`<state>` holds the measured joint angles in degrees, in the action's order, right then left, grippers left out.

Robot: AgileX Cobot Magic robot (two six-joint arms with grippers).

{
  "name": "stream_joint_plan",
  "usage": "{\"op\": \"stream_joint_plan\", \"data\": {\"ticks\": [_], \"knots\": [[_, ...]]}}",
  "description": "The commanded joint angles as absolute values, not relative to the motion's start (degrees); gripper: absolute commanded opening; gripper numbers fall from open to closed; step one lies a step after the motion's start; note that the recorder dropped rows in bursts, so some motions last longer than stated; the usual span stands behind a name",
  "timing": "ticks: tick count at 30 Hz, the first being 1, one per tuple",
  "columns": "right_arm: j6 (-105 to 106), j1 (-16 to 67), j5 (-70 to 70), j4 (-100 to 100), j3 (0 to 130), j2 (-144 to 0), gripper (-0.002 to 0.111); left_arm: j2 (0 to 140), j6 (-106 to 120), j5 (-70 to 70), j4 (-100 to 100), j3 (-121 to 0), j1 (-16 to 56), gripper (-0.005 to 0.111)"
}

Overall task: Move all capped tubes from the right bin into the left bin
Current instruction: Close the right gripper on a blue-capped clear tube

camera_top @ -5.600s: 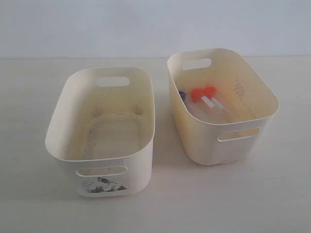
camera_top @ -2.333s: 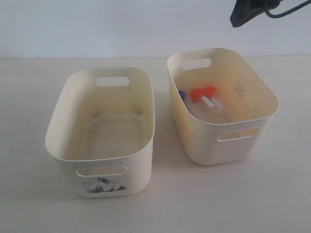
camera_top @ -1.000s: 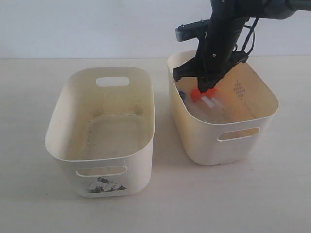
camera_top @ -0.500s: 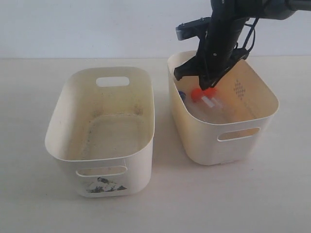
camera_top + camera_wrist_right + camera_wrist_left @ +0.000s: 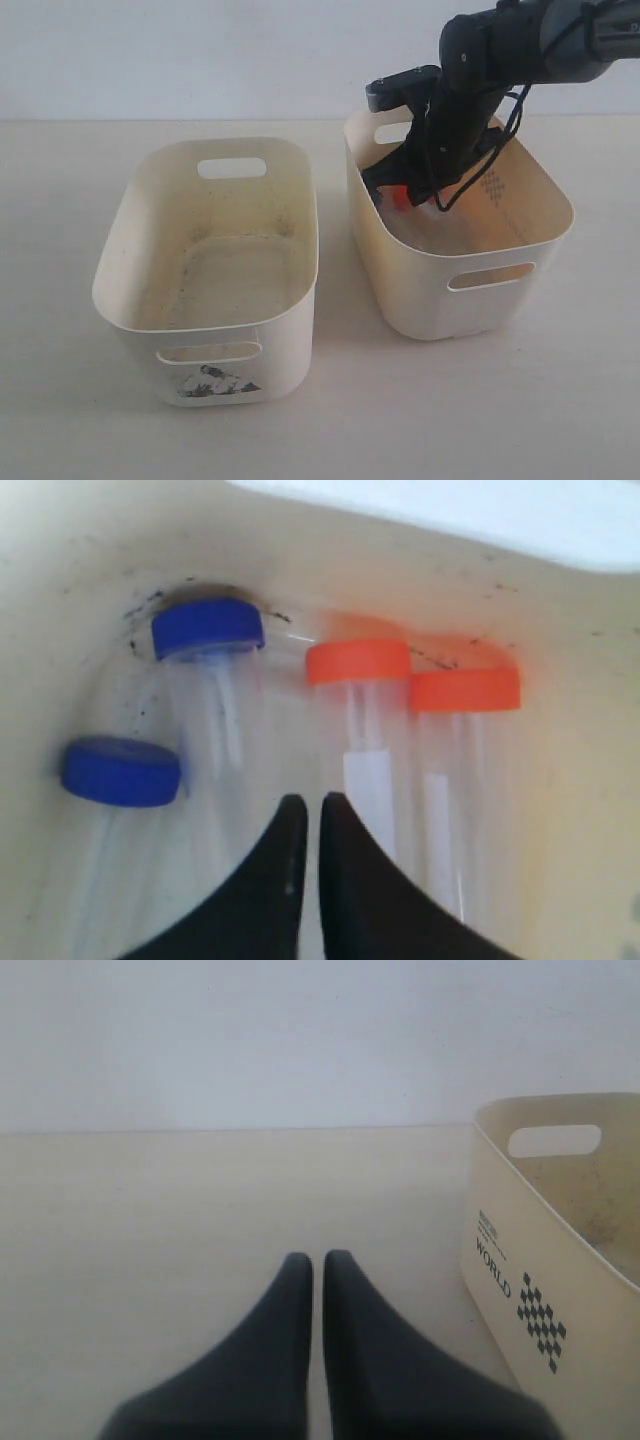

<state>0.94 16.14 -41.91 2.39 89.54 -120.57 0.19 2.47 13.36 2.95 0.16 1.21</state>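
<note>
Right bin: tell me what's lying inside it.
Four capped tubes lie inside the right bin: two blue-capped, two orange-capped. The right gripper, reaching inside, covers their lower ends and the floor beneath it.

the word "world" stands in dark capitals on the outer wall of the left bin [image 5: 560,1250], with a smaller line of print beside it too small to read and a checkered diamond mark [image 5: 541,1322] nearby. the torn dark sticker [image 5: 215,383], at the lower left of the exterior view, shows no legible letters.
</note>
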Motion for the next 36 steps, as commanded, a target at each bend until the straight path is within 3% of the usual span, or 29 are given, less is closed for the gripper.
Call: {"op": "stream_joint_plan", "data": {"ticks": [1, 3, 5, 22, 24, 30, 33, 36], "knots": [[5.12, 15.91, -43.28, 2.33, 89.21, -120.86, 0.029, 0.00, 1.99, 13.28, 2.96, 0.00, 1.14, 0.004], [5.12, 15.91, -43.52, 2.16, 89.21, -121.32, 0.046, 0.00, 1.99, 13.28, 2.96, 0.00, 1.14, 0.004], [5.12, 15.91, -43.52, 2.16, 89.21, -121.87, 0.053, 0.00, 1.99, 13.28, 2.96, 0.00, 1.14, 0.004], [-1.87, 15.91, -43.04, 7.36, 89.21, -123.93, 0.052, 0.00, 1.99, 13.28, 2.96, 0.00, 1.14, 0.004], [-1.87, 15.91, -43.15, 7.36, 89.21, -123.93, 0.045, 0.00, 1.99, 13.28, 2.96, 0.00, 1.14, 0.004], [-2.04, 15.91, -43.71, 7.15, 89.21, -123.93, 0.009, 0.00, 1.99, 13.28, 2.96, 0.00, 1.14, 0.004], [-2.04, 15.91, -43.71, 7.15, 89.21, -123.93, 0.000, 0.00, 1.99, 13.28, 2.96, 0.00, 1.14, 0.004], [-1.93, 15.91, -44.00, 7.15, 89.21, -123.93, 0.002, 0.00, 1.99, 13.28, 2.96, 0.00, 1.14, 0.004]]}}
